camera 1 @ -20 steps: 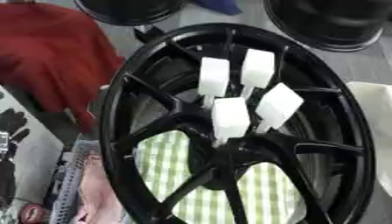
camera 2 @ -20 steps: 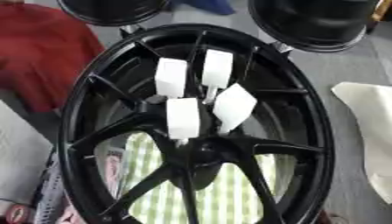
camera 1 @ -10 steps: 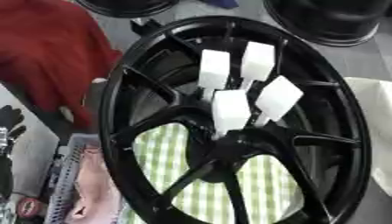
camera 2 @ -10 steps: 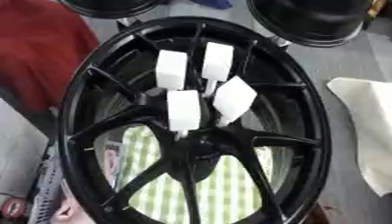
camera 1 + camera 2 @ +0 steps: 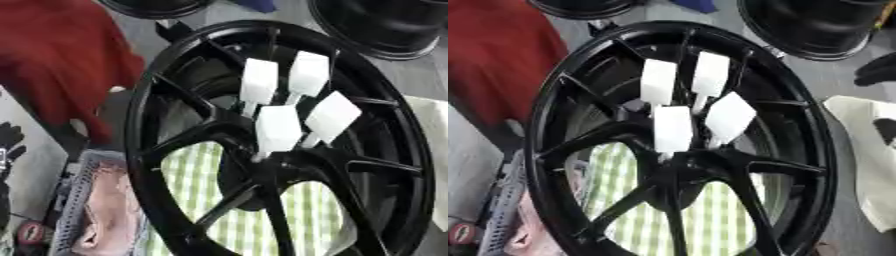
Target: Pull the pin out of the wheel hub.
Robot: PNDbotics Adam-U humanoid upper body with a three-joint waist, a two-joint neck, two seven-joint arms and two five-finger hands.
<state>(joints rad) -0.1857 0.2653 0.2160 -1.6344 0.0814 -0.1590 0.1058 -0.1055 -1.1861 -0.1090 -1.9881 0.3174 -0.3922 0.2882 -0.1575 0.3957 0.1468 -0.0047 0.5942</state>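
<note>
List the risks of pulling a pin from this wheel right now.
Four white pins stand bunched at the hub, so a robot hand reaching for one may knock or grab its neighbours. The wheel looks tilted, so a pull might shift it. A dark shape, perhaps the left robot hand, shows at the left edge, and another, perhaps the right hand, at the right edge, both well away from the pins.

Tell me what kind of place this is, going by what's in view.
Probably a wheel workshop or a test bench set up like one. A large black wheel hub with white pins stuck in it fills the view, more black rims stand behind it, and a basket sits alongside.
</note>
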